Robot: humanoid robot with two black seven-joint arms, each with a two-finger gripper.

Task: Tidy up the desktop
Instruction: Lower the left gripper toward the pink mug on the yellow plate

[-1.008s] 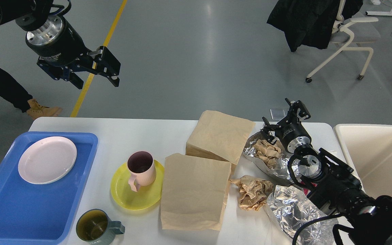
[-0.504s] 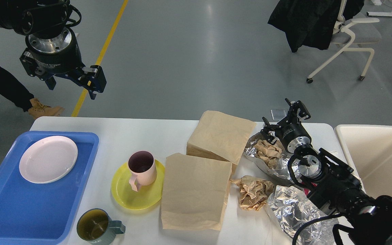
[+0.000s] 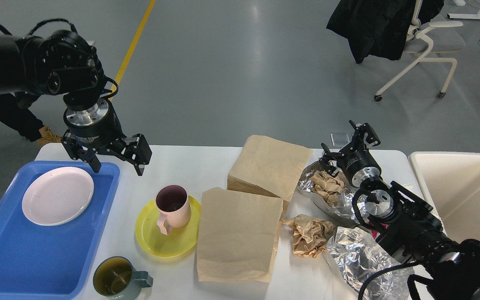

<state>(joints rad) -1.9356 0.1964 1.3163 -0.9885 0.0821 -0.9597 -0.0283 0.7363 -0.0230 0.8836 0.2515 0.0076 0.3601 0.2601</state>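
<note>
The desktop is a wide white table. On it are a blue tray holding a pale pink plate, a yellow plate with a pink mug on it, and a dark green mug at the front edge. Two brown paper bags lie in the middle. My left gripper hangs open high above the tray's rear right corner, holding nothing. Over the back right, my right gripper is open and empty, beside crumpled paper in foil.
A second crumpled brown paper and more foil lie at the front right. A cream bin stands past the table's right end. An office chair with a black coat is behind. A person's boot is by the table's left rear.
My left gripper has dropped from high over the floor down and rightward to still high above the tray's rear right corner. The right arm and the table's objects have not moved.
</note>
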